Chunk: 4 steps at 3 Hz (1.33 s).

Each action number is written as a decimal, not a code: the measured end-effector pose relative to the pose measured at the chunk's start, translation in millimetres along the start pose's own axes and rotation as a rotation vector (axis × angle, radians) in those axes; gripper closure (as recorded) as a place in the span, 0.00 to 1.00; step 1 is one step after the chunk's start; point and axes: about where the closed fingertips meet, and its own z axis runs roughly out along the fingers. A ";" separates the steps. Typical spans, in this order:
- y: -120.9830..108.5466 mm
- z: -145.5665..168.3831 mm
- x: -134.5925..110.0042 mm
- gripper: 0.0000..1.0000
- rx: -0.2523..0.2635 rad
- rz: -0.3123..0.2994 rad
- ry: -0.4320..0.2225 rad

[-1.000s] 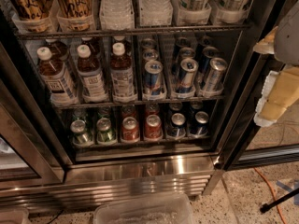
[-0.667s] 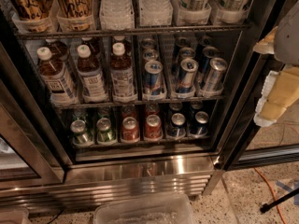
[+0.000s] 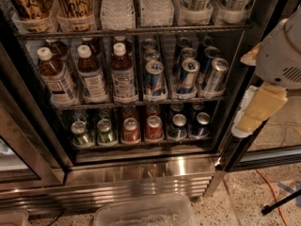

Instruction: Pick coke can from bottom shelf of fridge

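Observation:
The fridge stands open in front of me, with a shiny slatted steel base. On its bottom shelf, the lowest wire rack, two red coke cans stand side by side in the front row, with more red cans behind them. Green cans stand to their left and dark blue cans to their right. My gripper, cream-coloured below a white arm housing, hangs at the right edge of the view. It is outside the fridge, to the right of the cans and higher than them, holding nothing.
The rack above holds bottles and tall silver-blue cans. The black door frame stands between my gripper and the shelves. A clear plastic bin sits on the floor in front of the base. An orange cable lies on the floor at right.
My arm has come further into view from the right; the white housing now shows and the cream gripper sits a little further left and lower. The cans have not moved.

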 end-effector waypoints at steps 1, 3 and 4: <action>14.0 25.4 -11.8 0.00 0.020 0.043 -0.065; 42.9 91.9 -38.3 0.00 0.044 0.143 -0.259; 60.5 124.8 -49.7 0.00 0.056 0.180 -0.372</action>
